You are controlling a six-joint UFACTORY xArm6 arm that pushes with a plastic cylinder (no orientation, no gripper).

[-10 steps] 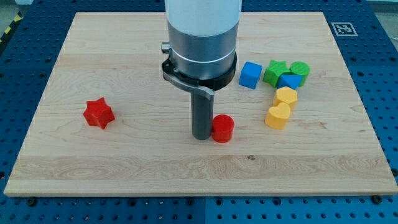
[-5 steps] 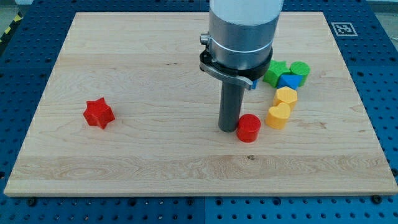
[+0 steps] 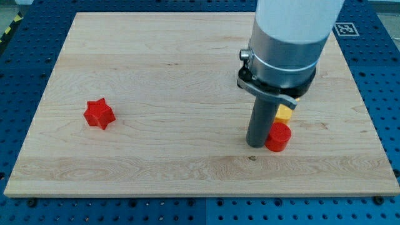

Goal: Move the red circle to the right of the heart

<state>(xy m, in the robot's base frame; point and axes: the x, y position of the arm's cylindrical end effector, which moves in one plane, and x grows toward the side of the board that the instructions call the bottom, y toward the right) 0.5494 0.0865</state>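
Note:
The red circle (image 3: 278, 137) lies on the wooden board (image 3: 156, 75) at the view's lower right. My tip (image 3: 255, 145) stands right against its left side. Just above the red circle a yellow block (image 3: 284, 112) peeks out from behind the rod; its shape cannot be made out. The arm's wide body hides the other blocks that lie behind it, so the heart cannot be picked out.
A red star (image 3: 99, 114) lies alone at the view's left. The board's right edge is a short way right of the red circle. A black-and-white marker (image 3: 347, 28) sits at the board's top right corner.
My tip has slid to the view's right, pushing the red circle along with it. The arm now covers the blue, green and most yellow blocks.

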